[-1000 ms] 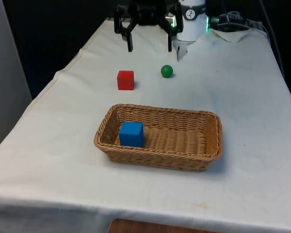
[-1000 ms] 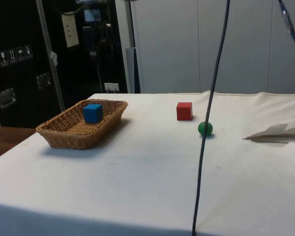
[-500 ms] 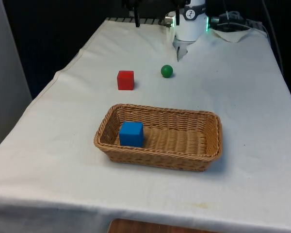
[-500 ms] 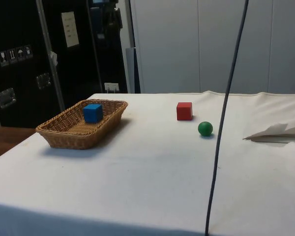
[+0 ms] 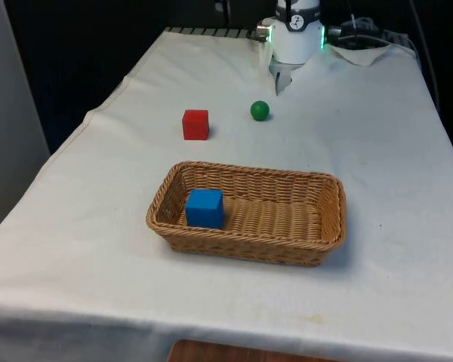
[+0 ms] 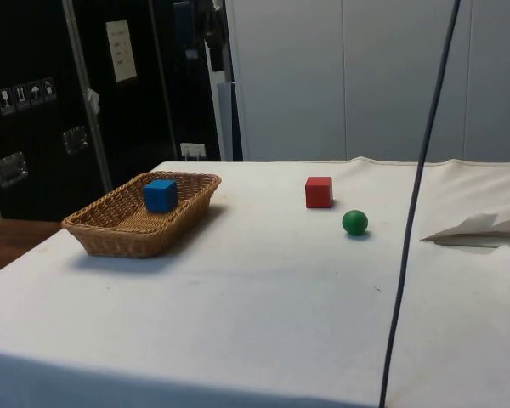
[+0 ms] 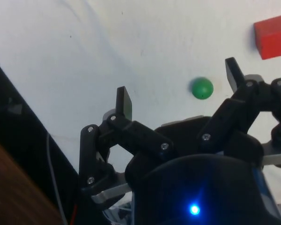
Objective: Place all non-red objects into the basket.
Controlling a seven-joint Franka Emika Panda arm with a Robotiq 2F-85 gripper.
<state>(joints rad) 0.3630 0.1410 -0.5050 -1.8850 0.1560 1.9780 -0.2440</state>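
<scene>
A wicker basket (image 5: 325, 219) (image 6: 110, 234) stands near the middle of the table with a blue cube (image 5: 204, 208) (image 6: 160, 195) inside it, at the end towards the front view's left. Beyond the basket a red cube (image 5: 195, 124) (image 6: 319, 192) (image 7: 273, 36) and a green ball (image 5: 260, 111) (image 6: 354, 223) (image 7: 202, 88) lie on the white cloth. My gripper (image 7: 179, 84) hangs high above the table, open, with nothing between its fingers (image 7: 124, 102). The ball lies far below it.
Crumpled white paper (image 5: 362, 51) (image 6: 480, 229) lies near the robot's base at the far end. A dark cable (image 6: 416, 204) hangs down across the side view. The table's edge and dark floor run close beside the gripper in the wrist view.
The gripper has risen out of the top of the front view. The hanging cable has swung to the right in the side view. The cubes, ball and basket have stayed put.
</scene>
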